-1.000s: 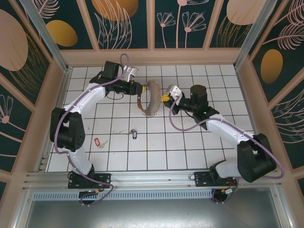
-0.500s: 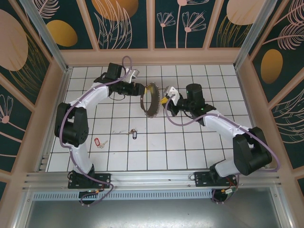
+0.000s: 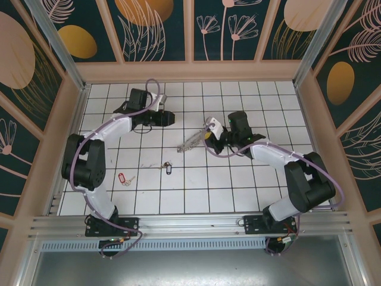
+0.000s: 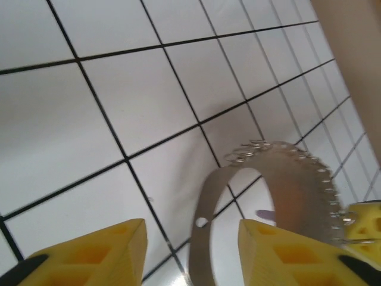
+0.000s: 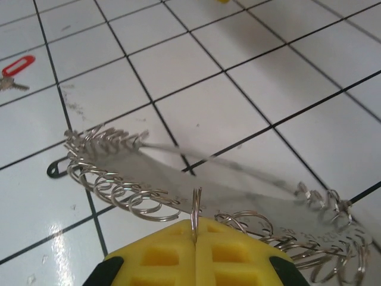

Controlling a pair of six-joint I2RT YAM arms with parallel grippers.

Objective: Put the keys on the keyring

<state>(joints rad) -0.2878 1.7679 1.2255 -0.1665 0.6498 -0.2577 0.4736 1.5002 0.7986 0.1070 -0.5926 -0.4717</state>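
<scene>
One red-tagged key (image 3: 123,178), one blue-tagged key (image 3: 168,169), loose on tiles (image 3: 238,179), right jaws clamped on keyring (image 5: 196,185), left jaws apart.

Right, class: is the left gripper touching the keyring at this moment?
Apart. The top view shows white tiles between the left gripper and the keyring. In the left wrist view its jaws stand open, the keyring lying beyond them.
</scene>
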